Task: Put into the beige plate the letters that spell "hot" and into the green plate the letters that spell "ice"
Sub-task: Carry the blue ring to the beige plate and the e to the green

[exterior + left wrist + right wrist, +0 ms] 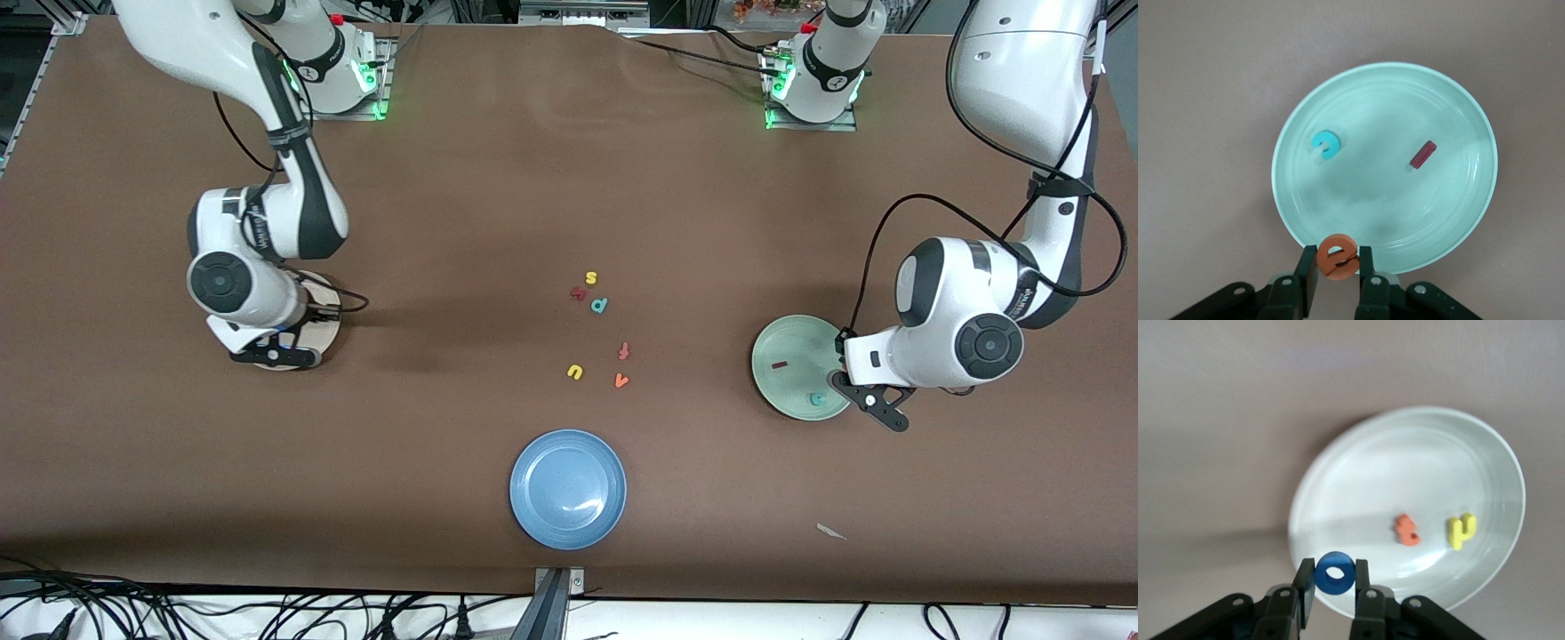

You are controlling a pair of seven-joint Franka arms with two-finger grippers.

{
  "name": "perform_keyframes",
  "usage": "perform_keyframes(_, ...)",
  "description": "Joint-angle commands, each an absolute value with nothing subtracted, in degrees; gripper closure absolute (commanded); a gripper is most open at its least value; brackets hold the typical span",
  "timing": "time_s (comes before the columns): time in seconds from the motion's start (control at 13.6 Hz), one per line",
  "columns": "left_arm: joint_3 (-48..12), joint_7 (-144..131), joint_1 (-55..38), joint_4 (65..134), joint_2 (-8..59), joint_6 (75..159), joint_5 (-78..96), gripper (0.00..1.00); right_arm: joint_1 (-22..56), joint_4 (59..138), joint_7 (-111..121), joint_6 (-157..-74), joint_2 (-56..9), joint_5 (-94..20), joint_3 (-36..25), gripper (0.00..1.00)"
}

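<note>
The green plate (782, 391) lies at the left arm's end of the table, with the dark red i (780, 364) and the teal c (816, 399) in it. My left gripper (1337, 267) hangs over that plate's rim (1485, 133), shut on the orange e (1337, 257); the c (1325, 145) and i (1423, 155) lie below. At the right arm's end, my right gripper (1335, 583) is over the edge of the beige plate (1358, 487), shut on the blue o (1335, 573). The orange t (1407, 530) and yellow h (1461, 530) rest in that plate.
A blue plate (567, 487) sits mid-table near the front camera. Loose letters lie in the middle: yellow s (590, 278), dark red bent letter (578, 292), teal p (599, 305), a reddish letter (623, 350), yellow u (574, 372), orange v (621, 380). A paper scrap (831, 532) lies nearer the front camera than the green plate.
</note>
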State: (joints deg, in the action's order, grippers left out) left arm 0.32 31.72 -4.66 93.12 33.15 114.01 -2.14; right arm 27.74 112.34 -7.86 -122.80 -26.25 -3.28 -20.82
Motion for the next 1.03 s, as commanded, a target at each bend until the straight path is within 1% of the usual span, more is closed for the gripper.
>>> perform_keyframes(0.0, 0.09, 29.80, -4.40, 94.30, 32.96, 114.43, -3.43, 0.85, 27.95, 116.45, -2.04, -124.97, -25.40, -6.50, -22.15, 0.80)
perform_keyframes(0.07, 0.09, 29.71, -4.13, 94.22, 32.87, 114.52, -3.34, 0.85, 27.08, 117.67, -1.33, -126.98, -25.66, -6.50, -22.06, 0.79)
perform_keyframes(0.15, 0.09, 28.84, -4.13, 94.22, 32.96, 114.70, -3.34, 0.85, 26.90, 118.73, -1.41, -128.05, -25.66, -6.59, -22.06, 0.77)
perform_keyframes(0.22, 0.09, 27.52, -4.04, 94.31, 33.05, 115.31, -3.34, 0.85, 26.89, 118.91, -1.41, -128.06, -25.66, -6.59, -22.06, 0.61)
perform_keyframes(0.29, 0.09, 26.47, -4.04, 94.31, 33.57, 115.40, -3.25, 0.85, 26.89, 118.92, -1.41, -127.97, -25.66, -6.59, -22.06, 0.39)
perform_keyframes(0.37, 0.00, 25.06, -4.04, 94.39, 34.27, 116.27, -2.64, 0.85, 26.89, 118.57, -1.49, -127.97, -25.49, -6.59, -22.06, 0.14)
perform_keyframes(0.44, 0.00, 23.13, -4.04, 95.26, 34.80, 117.85, -2.64, 0.85, 26.89, 118.22, -1.49, -127.97, -25.14, -6.59, -22.15, 0.04)
perform_keyframes(0.52, -0.17, 21.55, -4.04, 96.23, 35.41, 120.38, -2.55, 0.85, 26.89, 117.43, -1.58, -127.88, -24.27, -6.68, -22.15, 0.02)
perform_keyframes(0.66, -0.53, 18.12, -4.57, 98.25, 36.30, 124.96, -2.55, 0.84, 26.89, 114.97, -2.02, -126.31, -22.77, -6.86, -22.41, 0.02)
perform_keyframes(0.81, -1.05, 16.53, -4.83, 98.44, 36.56, 125.60, -1.94, 0.83, 26.89, 112.51, -1.67, -123.42, -20.75, -6.86, -23.90, 0.02)
perform_keyframes(0.88, -1.75, 15.74, -4.83, 98.44, 36.65, 125.60, -1.06, 0.78, 26.89, 110.93, -1.67, -121.22, -19.61, -6.86, -24.34, 0.02)
perform_keyframes(0.96, -1.93, 15.65, -5.01, 98.35, 36.65, 125.68, -1.14, 0.34, 26.89, 108.83, -1.58, -118.68, -18.82, -6.86, -25.13, 0.01)
